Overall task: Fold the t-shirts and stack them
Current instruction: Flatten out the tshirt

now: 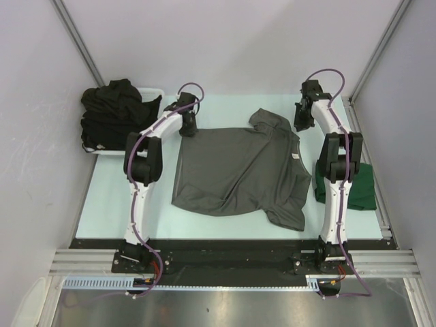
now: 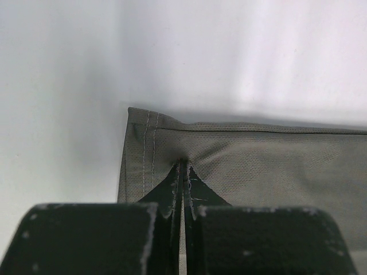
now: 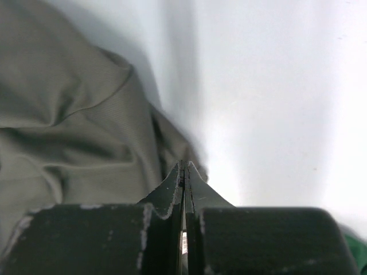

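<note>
A charcoal grey t-shirt (image 1: pixel 235 170) lies spread across the middle of the table, its collar and small white label to the right. At its far left, my left gripper (image 1: pixel 189 127) is shut on the stitched hem corner (image 2: pixel 143 149), and the fabric puckers at the tips (image 2: pixel 183 161). My right gripper (image 1: pixel 300 122) is shut at the shirt's far right shoulder edge, where grey fabric (image 3: pixel 74 126) rises to the closed tips (image 3: pixel 184 164). A dark green t-shirt (image 1: pixel 359 185) lies folded at the right, partly under the right arm. Black t-shirts (image 1: pixel 112 109) are heaped at the far left.
The black heap spills out of a white plastic basket (image 1: pixel 155 92) at the far left corner. Grey walls close in the table on three sides. A metal rail (image 1: pixel 378 197) runs along the right edge. A sliver of green fabric (image 3: pixel 356 246) shows low right in the right wrist view.
</note>
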{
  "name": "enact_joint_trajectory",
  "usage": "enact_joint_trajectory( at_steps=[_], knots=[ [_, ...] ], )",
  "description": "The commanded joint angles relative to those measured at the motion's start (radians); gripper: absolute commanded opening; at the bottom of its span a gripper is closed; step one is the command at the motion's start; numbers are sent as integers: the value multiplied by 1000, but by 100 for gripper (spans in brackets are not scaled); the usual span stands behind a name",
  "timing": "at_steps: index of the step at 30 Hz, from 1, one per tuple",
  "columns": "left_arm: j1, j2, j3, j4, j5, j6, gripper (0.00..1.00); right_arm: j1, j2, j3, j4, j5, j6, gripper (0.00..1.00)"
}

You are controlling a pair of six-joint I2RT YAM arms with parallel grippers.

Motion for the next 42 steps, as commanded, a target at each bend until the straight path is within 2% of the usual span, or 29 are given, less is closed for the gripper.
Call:
enact_joint_trajectory(
  at_steps=[1, 19, 27, 42],
  knots=[
    [30, -24, -62, -87, -33, 30, 0, -5, -25, 12, -8, 0, 8, 0],
    [50, -65, -97, -115, -76, 47, 0, -2, 21, 29, -43, -72, 26, 0],
    [54, -90, -139, -119, -79, 48, 0, 7, 88, 76, -89, -80, 25, 0],
    [57, -116, -170, -110, -72, 65, 0, 1, 177, 138, -113, 15, -6, 0]
  ],
)
